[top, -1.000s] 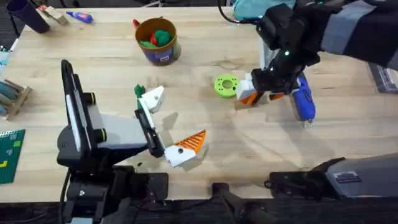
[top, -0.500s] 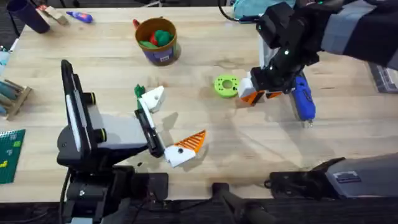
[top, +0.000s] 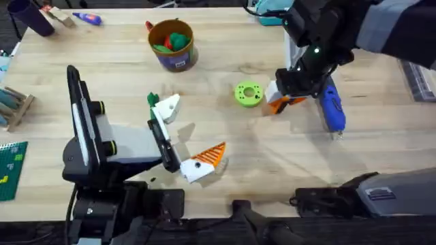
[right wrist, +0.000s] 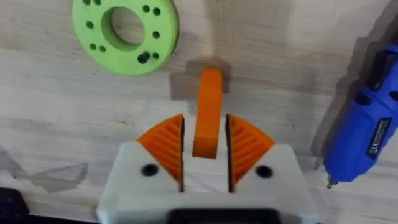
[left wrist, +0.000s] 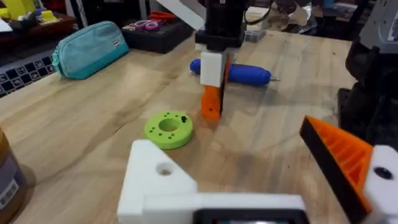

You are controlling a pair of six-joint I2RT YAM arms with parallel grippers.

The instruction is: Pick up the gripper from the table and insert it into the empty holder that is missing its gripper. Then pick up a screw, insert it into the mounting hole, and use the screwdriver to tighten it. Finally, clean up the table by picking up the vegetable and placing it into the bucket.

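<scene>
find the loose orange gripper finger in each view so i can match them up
Overhead: the gripper is right of centre, between the right claw's open fingers, beside the green disc.
Left wrist: upper centre, at that claw, resting on the table.
Right wrist: centre, between the orange pads.
Shared landmark: the green disc.

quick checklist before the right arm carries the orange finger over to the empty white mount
1. Right tool shut on the small orange ribbed plastic finger: not yet, still closing.
2. Finger lifted off the wooden table: not yet.
3. Empty white wedge mount on the left arm bare: ok.
4. Mounting hole unblocked: ok.
5. Green disc and blue pen-shaped screwdriver close by: not ok, rise first.
6. Finger's orientation matches mount: cannot tell.
</scene>
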